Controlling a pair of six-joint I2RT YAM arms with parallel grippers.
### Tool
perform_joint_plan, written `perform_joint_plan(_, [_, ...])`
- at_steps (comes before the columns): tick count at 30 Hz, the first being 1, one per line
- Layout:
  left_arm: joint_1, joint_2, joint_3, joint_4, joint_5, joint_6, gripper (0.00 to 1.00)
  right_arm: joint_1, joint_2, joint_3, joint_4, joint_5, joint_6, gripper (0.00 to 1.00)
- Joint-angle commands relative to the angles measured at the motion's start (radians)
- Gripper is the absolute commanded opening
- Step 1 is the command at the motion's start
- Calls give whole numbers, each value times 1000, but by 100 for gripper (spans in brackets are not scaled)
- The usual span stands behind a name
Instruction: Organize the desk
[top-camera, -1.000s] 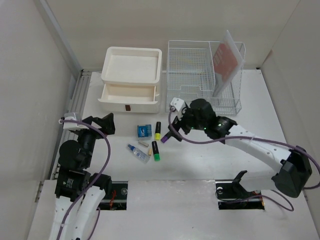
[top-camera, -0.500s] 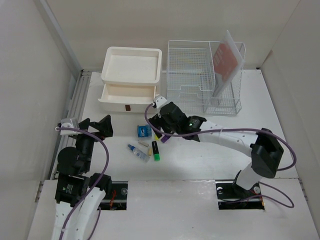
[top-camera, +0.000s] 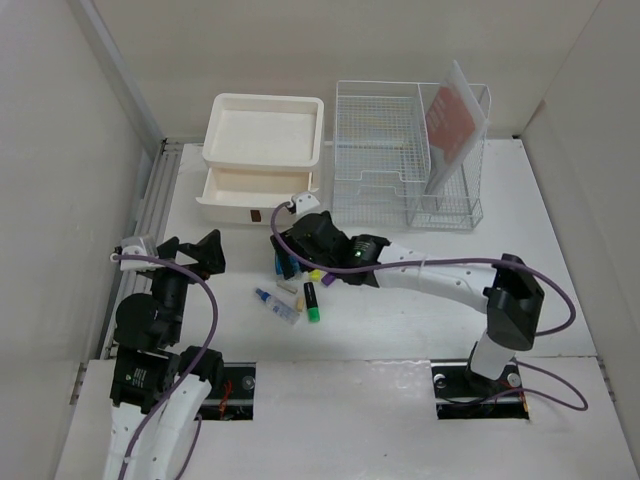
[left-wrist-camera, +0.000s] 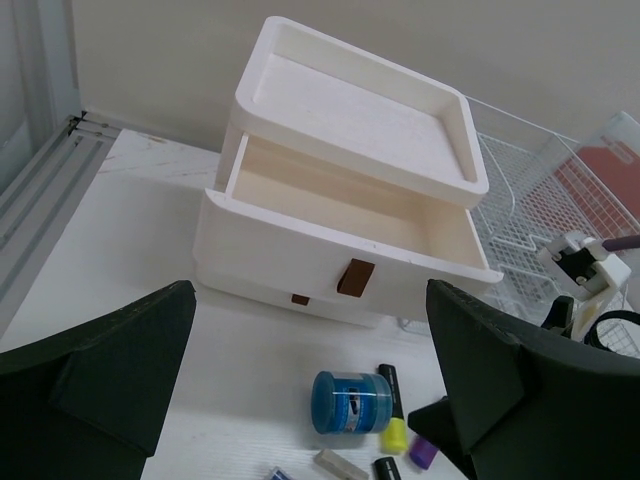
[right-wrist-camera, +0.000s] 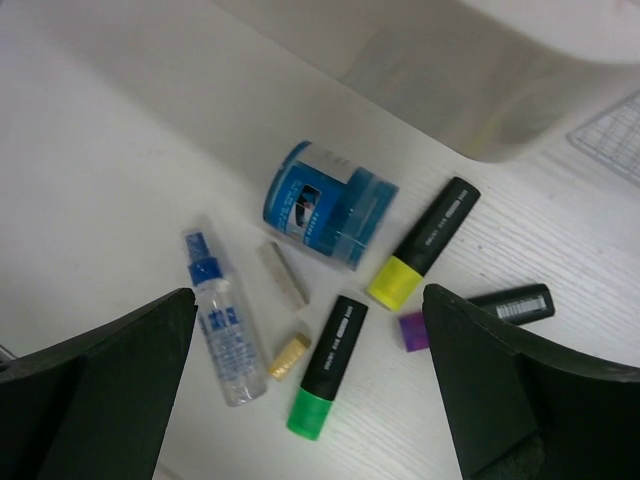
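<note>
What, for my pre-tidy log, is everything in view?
desk: 1, white, under everything
drawer box: 1, cream, far left, drawer open
wire rack: 1, white, right of box
pack: 1, red, standing in rack
tub: 1, blue, before box
highlighters: 2, yellow-tipped, green-tipped, beside tub
marker: 1, black-purple, beside highlighters
spray bottle: 1, clear, blue cap, beside highlighters
sticks: 2, grey, tan, beside bottle
left gripper: 1, black, open, near left
right gripper: 1, black, open, above tub

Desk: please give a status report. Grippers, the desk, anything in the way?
Left gripper open, empty. Right gripper open, above the loose items. Desk untidy: blue tub, yellow highlighter, green highlighter, spray bottle. Drawer open, nothing blocking it.
</note>
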Motion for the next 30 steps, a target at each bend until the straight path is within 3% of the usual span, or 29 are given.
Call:
perform_joint_plan(1, [-6,-12,-1,26,-17,15,100,21,63,75,-36,51,86,100])
perform_joint_plan(12, [-6,-31,-1,26,-36,6,100,31,216,127,-38,166,169,100])
perform_joint_plan(30, [-6,-31,-1,26,-17,6,100,40,258,129,30,111,244,100])
